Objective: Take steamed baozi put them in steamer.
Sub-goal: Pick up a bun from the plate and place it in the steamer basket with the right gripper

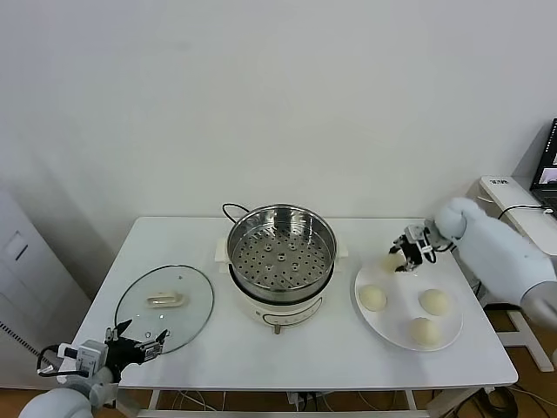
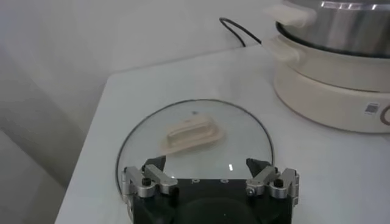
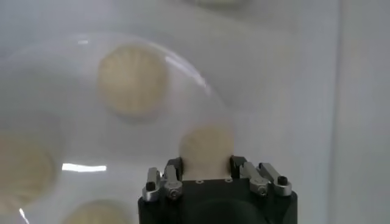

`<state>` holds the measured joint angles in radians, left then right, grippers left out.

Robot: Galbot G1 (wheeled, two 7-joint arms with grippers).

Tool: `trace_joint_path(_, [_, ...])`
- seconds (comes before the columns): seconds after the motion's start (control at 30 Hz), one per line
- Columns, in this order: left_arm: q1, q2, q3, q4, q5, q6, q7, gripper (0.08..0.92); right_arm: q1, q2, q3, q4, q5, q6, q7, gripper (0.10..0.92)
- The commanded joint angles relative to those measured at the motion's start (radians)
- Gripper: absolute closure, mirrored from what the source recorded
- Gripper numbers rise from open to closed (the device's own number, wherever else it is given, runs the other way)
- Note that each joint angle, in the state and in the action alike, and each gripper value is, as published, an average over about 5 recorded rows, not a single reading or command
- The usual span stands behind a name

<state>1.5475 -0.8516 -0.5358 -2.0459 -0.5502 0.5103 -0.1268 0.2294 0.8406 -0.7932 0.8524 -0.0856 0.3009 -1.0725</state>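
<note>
Steamed baozi were at a white plate (image 1: 452, 335) at the right side of the table: one above the plate's far left edge (image 1: 391, 262), between the fingers of the right gripper (image 1: 406, 260), and three more lying apart from each other nearer the robot (image 1: 372, 298) (image 1: 433, 301) (image 1: 424, 330). In the right wrist view the held bun (image 3: 207, 148) filled the gap between the two fingers (image 3: 173, 169), which had closed in narrow against its sides, so the claw looked clamped on it, with the bun already lifted off the plate.

The buns looked soft, light and smooth-skinned, so I judged that a hard squeeze would dent or tear the dough, while too light a hold might let it slip. Taking it across its widest part, low on the sides, seemed the safest hold.

The steamer (image 1: 280, 252) stood at the table's centre, its perforated steel basket uncovered and holding no bun. Its glass lid (image 1: 164, 304) lay flat at the near left. The left gripper (image 1: 137, 344) hovered just beside the lid's near edge, jaws spread wide and holding nothing.
</note>
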Motion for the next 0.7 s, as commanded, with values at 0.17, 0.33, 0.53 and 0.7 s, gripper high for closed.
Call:
trace_joint_path(0.17, [-0.002,0.011,0.010,0.000,0.001,-0.001,0.002,0.177,0.336,0.142,-0.150,0.076,0.096,0.397,-0.075,0.533])
trace_joint_path(0.33, [-0.007,0.024,0.020,0.004,0.001,-0.004,0.003,0.177,0.319,0.281,-0.120,0.063,-0.025,0.537,-0.046,0.533])
trace_joint_path(0.53, [-0.022,0.034,0.043,0.017,0.002,-0.008,0.002,0.177,0.249,0.412,-0.057,0.045,-0.241,0.572,-0.014,0.533])
trace_joint_path(0.7, [-0.027,0.037,0.057,0.018,0.003,-0.009,0.003,0.177,0.174,0.452,-0.012,0.025,-0.394,0.572,-0.013,0.533])
